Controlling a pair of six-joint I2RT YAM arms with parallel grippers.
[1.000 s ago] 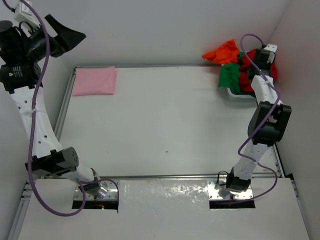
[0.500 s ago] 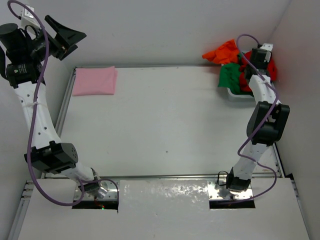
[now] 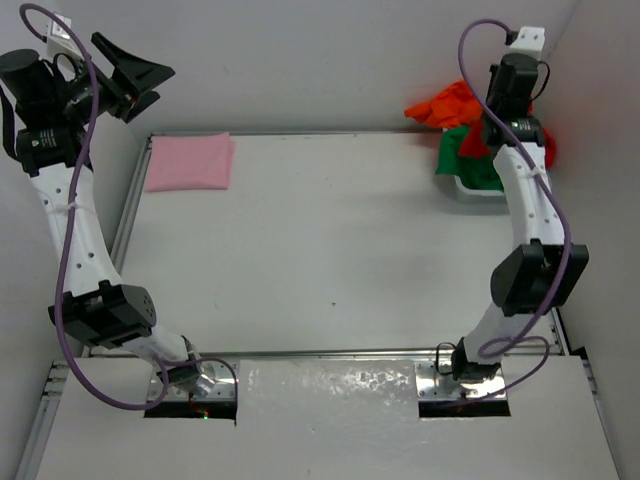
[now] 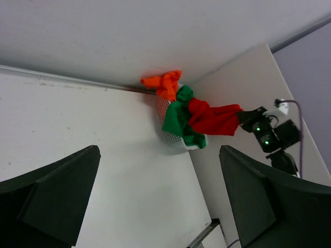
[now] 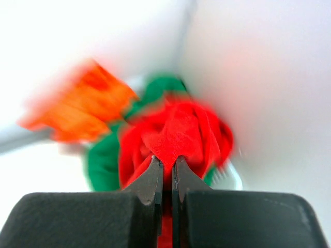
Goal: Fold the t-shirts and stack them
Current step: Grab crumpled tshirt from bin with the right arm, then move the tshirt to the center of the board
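Observation:
A folded light pink t-shirt (image 3: 190,162) lies flat at the table's far left. In the far right corner, the orange t-shirt (image 3: 445,103) and green t-shirt (image 3: 462,160) hang over a white mesh basket (image 3: 470,188). My right gripper (image 5: 166,160) is shut on a pinch of the red t-shirt (image 5: 178,132), raised above the basket. In the left wrist view the red t-shirt (image 4: 214,119) stretches from the pile out to that gripper (image 4: 243,117). My left gripper (image 3: 140,75) is held high over the far left corner, open and empty.
White walls close in the table at the back and on the right. A metal rail (image 3: 125,225) runs along the table's left edge. Both arm bases sit at the near edge.
The right arm has risen and stretched up over the basket, pulling the red t-shirt up out of the pile. The left arm has shifted slightly and stayed open.

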